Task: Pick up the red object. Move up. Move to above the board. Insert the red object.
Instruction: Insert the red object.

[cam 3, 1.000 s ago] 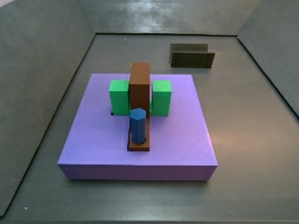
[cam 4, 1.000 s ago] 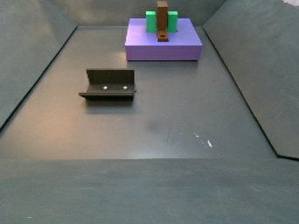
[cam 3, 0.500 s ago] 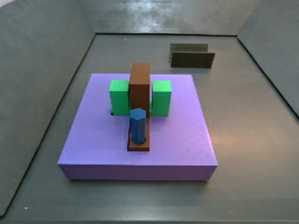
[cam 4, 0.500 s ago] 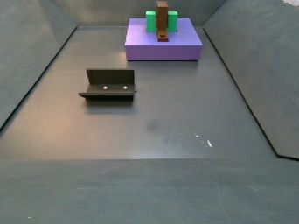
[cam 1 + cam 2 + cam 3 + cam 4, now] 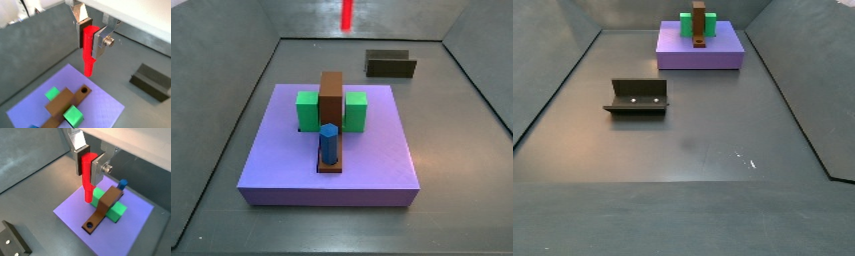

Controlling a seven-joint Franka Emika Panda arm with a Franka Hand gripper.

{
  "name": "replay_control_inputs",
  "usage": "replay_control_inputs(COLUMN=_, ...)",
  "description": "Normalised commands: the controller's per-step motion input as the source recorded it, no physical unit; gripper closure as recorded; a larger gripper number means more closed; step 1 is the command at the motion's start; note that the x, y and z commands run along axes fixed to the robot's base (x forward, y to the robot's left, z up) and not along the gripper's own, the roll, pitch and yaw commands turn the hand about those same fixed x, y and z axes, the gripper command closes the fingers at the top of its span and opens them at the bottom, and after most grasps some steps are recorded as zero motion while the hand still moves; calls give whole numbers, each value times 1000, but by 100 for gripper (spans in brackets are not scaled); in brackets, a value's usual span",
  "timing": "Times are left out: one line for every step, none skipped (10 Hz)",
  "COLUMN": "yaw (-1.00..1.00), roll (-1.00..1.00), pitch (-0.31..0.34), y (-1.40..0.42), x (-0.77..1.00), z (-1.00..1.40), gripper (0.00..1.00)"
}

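Note:
My gripper is shut on the red object, a straight red rod hanging point-down between the silver fingers; both wrist views show this grip. The rod hangs high above the purple platform. The board lies below, a brown strip with a round hole at one end and a blue peg at the other, flanked by green blocks. In a side view only the rod's lower end shows, at the top edge, behind the board. The gripper itself is out of both side views.
The fixture stands on the grey floor behind the platform and also shows in a side view and both wrist views. Grey walls enclose the floor. The platform sits at the far end.
The red rod's lower end has come into a side view at the top edge; it was not there before. Board, pegs and fixture have not moved.

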Motion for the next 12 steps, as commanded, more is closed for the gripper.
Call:
replay_control_inputs(yaw=-80, roll=0, pitch=0, y=334, x=326, z=-1000, gripper=100)
replay_control_inputs(yaw=-43, roll=16, pitch=0, y=249, x=174, z=-1000, gripper=100)
replay_control_inputs(yaw=-200, roll=-14, pitch=-41, y=51, x=-157, z=-703, gripper=100)
replay_control_inputs(yaw=-254, roll=-43, pitch=-119, y=0, x=-500, z=-466, gripper=100)
replay_control_inputs(yaw=-197, roll=-57, pitch=-146, y=0, x=-417, z=-369, gripper=100)
replay_control_inputs(yaw=-83, roll=-41, pitch=-144, y=0, x=-274, z=-343, gripper=100)
replay_control_inputs(yaw=-51, roll=-14, pitch=-86, y=0, x=-217, z=-209, gripper=100)
replay_control_inputs(yaw=0, roll=-24, pitch=-46, y=-106, x=0, z=-97, gripper=100)
replay_control_inputs(yaw=0, roll=0, pitch=0, y=-109, x=37, z=-123, gripper=100)
replay_control_inputs(yaw=0, roll=0, pitch=0, y=-51, x=-3, z=-111, gripper=100)
replay_control_inputs(yaw=0, roll=0, pitch=-6, y=-51, x=-57, z=-94, gripper=100)
replay_control_inputs(yaw=0, roll=0, pitch=-11, y=-31, x=0, z=-114, gripper=100)
